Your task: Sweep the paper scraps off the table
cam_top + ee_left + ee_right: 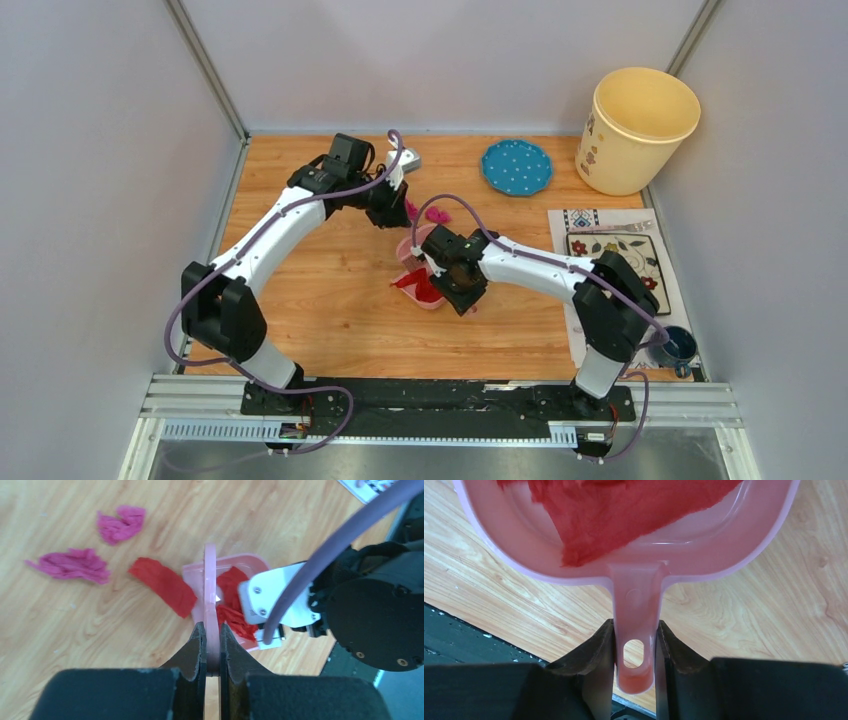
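Our left jaws pinch the brush [210, 580], right jaws the dustpan [724, 535]; loose paper scraps [162, 585] lie on the brush's far-edge side.

A robotics lab test cell: plain grey partition walls [90, 170] box in a wood-grain worktop [330, 320]; left arm [268, 232] and right arm [540, 262] are bolted by an aluminium rail [690, 405] along the frame's bottom

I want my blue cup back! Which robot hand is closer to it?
Right. The right hand, holding the dustpan, is to the left of the blue cup and a bit farther back. The left hand, holding the brush, is farther left and farther back.
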`<control>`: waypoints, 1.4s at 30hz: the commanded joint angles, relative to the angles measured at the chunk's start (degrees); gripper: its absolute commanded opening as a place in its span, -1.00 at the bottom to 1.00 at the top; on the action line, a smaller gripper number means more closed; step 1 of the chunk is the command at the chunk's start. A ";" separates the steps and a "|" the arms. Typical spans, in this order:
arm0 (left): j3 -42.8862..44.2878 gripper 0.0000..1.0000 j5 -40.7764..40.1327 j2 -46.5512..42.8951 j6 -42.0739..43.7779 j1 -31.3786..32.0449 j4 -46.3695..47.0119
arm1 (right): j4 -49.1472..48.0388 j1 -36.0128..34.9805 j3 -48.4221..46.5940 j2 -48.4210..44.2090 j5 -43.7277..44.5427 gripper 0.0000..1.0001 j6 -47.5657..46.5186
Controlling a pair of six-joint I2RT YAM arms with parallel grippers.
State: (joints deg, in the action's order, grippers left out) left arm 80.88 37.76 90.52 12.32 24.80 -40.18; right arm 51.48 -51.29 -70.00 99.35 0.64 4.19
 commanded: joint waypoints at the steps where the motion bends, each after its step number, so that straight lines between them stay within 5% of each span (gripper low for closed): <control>1: 4.37 -1.00 -8.75 -3.77 0.51 0.34 -0.76 | -4.81 -0.04 2.67 -5.03 -0.91 -1.00 -1.02; 6: 6.83 -1.00 -9.19 -5.26 3.85 -0.27 -3.49 | -4.91 -0.04 3.29 -7.33 -2.14 -1.00 -3.04; 13: 10.52 -1.00 -11.91 -7.90 4.12 -10.18 -3.33 | 4.66 1.89 -2.85 -10.58 -4.41 -1.00 -9.80; 22: 2.02 -1.00 -10.51 -13.17 6.14 -20.39 -2.53 | 20.40 15.23 -24.55 -5.68 -9.34 -1.00 -16.23; 30: -0.64 -1.00 -10.34 -13.18 7.81 -21.46 -3.93 | 29.54 25.61 -47.05 5.14 -6.36 -1.00 -16.67; 42: -1.87 -1.00 -11.30 -10.63 8.25 -21.46 -4.90 | 27.72 43.72 -73.69 15.26 5.94 -1.00 -17.45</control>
State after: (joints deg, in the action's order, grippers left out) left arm 79.13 25.98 78.91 19.70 3.66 -45.58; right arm 77.10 -11.99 -137.43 114.10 1.19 -11.18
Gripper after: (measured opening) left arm 0.096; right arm 0.309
